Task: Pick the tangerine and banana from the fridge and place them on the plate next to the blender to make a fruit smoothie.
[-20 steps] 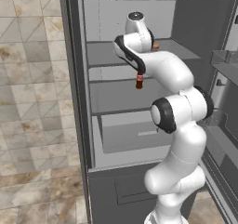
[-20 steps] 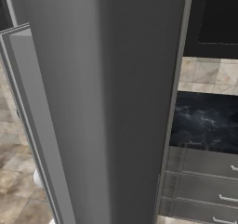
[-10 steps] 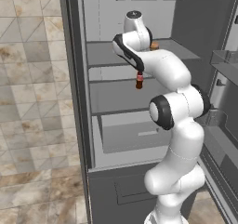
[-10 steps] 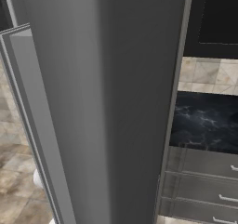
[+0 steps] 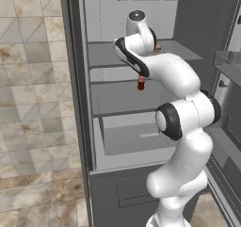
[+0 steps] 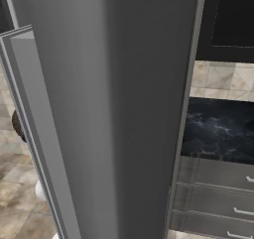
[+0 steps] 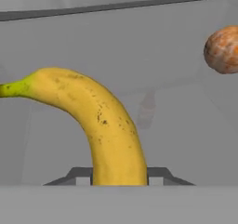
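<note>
Yellow banana (image 7: 109, 135) sits clamped between the closed gripper (image 7: 119, 176) jaws, its long axis curving away leftward; the tangerine (image 7: 224, 49) lies beyond, right.

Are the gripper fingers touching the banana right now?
Touching. In the hand view the fingers sit flush against both sides of the banana, with no gap showing.

A wall of beige and brown stone tiles (image 5: 33, 103) stands at the left of the left base view; in the right base view a dark marbled countertop (image 6: 218, 129) tops grey drawers (image 6: 218, 203) with pale handles — above them a tiled backsplash (image 6: 223, 79) and black upper cabinet (image 6: 233, 20).
</note>
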{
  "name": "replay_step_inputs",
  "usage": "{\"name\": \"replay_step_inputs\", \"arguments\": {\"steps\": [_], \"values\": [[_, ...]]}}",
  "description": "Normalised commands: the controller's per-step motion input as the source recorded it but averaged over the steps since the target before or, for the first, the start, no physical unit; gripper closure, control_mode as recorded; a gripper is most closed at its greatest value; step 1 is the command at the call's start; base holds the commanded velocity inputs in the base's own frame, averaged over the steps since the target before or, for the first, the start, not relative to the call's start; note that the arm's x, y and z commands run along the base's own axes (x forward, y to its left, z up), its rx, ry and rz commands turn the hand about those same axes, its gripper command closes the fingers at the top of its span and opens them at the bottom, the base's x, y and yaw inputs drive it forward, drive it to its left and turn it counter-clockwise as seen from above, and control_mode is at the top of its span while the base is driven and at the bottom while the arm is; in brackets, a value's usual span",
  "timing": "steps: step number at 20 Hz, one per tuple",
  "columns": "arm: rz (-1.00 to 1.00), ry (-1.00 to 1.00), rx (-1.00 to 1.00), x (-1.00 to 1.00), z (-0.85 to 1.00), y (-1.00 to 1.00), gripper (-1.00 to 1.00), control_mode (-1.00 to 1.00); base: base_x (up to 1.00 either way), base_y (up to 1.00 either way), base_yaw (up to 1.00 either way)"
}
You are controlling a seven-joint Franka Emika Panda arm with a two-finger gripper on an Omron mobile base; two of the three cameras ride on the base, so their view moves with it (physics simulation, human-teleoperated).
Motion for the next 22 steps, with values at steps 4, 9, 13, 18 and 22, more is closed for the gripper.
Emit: {"name": "replay_step_inputs", "arguments": {"steps": [4, 9, 13, 18, 22], "values": [[0.04, -0.29, 0.0, -1.0, 0.0, 0.0, 1.0, -1.0, 0.0, 0.0, 0.0], [0.02, -0.39, 0.0, -1.0, 0.03, 0.0, 1.0, -1.0, 0.0, 0.0, 0.0], [0.01, -0.35, 0.0, -1.0, 0.47, 0.0, 1.0, -1.0, 0.0, 0.0, 0.0], [0.03, -0.13, 0.02, -1.0, 0.72, 0.03, 1.0, -1.0, 0.0, 0.0, 0.0], [0.03, 0.13, 0.07, -1.0, 0.56, 0.03, 1.0, -1.0, 0.0, 0.0, 0.0]]}}
